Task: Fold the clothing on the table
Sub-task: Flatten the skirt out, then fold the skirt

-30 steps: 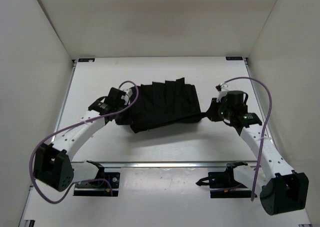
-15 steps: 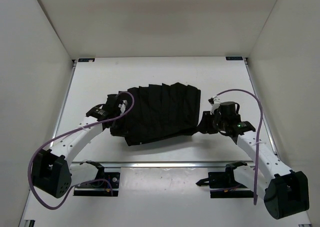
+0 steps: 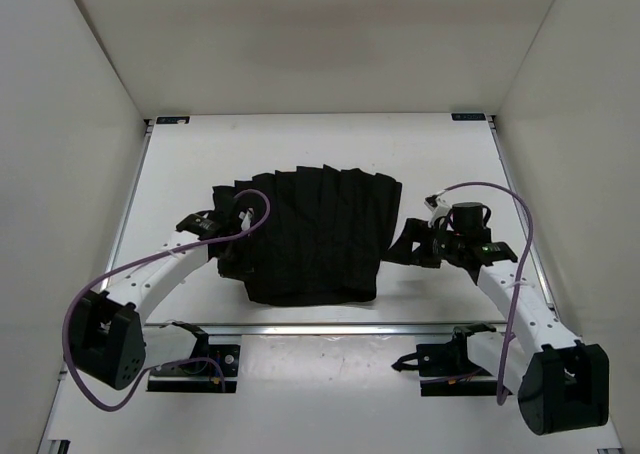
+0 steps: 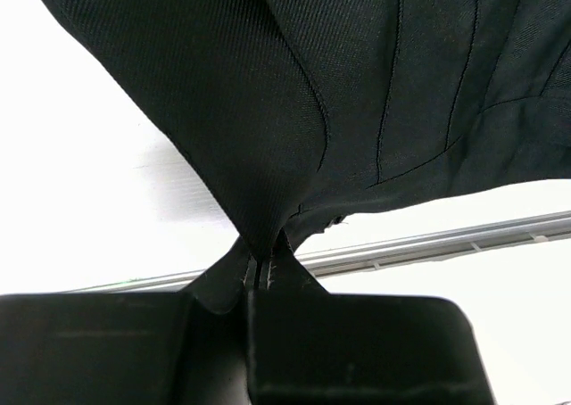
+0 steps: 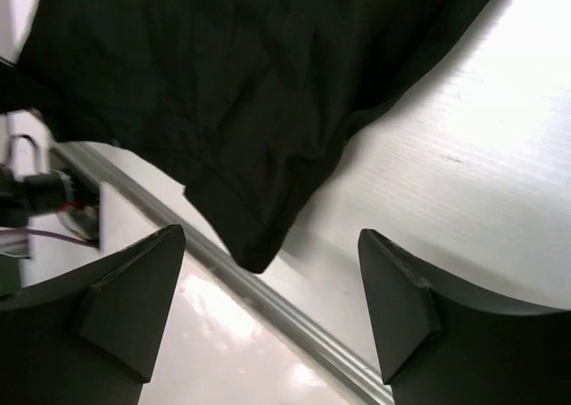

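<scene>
Your left gripper (image 4: 259, 276) is pinched tight on the edge of the clothing (image 3: 310, 234). Your right gripper (image 5: 270, 235) is wide and holds nothing. Clothing lies spread on the bench (image 3: 450, 154).

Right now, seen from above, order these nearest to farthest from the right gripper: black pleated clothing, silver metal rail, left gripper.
1. Black pleated clothing, just beside the right gripper.
2. Silver metal rail, along the near edge.
3. Left gripper, across the clothing.
</scene>
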You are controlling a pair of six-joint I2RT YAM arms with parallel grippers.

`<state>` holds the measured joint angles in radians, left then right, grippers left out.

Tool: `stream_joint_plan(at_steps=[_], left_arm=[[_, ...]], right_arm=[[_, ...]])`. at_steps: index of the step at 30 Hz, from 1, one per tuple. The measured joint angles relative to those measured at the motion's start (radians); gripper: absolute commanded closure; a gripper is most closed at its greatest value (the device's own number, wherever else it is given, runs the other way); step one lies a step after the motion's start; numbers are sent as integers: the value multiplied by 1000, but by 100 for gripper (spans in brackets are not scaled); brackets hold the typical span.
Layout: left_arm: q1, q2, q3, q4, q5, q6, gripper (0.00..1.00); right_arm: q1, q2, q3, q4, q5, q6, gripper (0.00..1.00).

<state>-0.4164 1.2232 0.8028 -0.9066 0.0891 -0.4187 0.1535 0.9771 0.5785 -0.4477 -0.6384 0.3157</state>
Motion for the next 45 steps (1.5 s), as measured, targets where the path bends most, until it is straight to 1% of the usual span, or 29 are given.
stream_joint_plan(at_steps=[1,4,7,10,13,17,18,22,25,34,41,44,45], left_arm=[[0,0,-2,0,0,0,100],[-1,13,-2,-4,0,3,100],[-3,40,-2,-5,0,2,100],[-10,64,-2,-2,0,1,100],[-16,77,-2,1,0,-1,100],[-12,66,-2,8,1,0,100],[-9,58,-4,11,1,-1,100],[16,10,-14,18,1,3,100],[29,-15,-26,26,1,6,100],[31,-16,-34,48,5,12,100],[31,-15,-38,55,8,23,100],[34,-15,-43,58,8,26,100],[36,-15,-44,58,9,26,100]], right_arm=[[-12,-4,-1,1,-15,14,29],[-21,39,-9,23,-70,60,32],[54,109,-47,56,-85,113,31],[155,126,-112,91,-116,177,32],[173,112,-178,122,-117,227,35],[172,91,-214,140,-69,296,36],[172,84,-214,154,-48,316,35],[175,69,-214,225,28,393,36],[181,62,-218,270,73,447,39],[219,74,-270,357,103,562,42],[272,133,-270,397,103,600,50],[278,158,-269,401,104,605,64],[278,167,-268,404,102,607,73]])
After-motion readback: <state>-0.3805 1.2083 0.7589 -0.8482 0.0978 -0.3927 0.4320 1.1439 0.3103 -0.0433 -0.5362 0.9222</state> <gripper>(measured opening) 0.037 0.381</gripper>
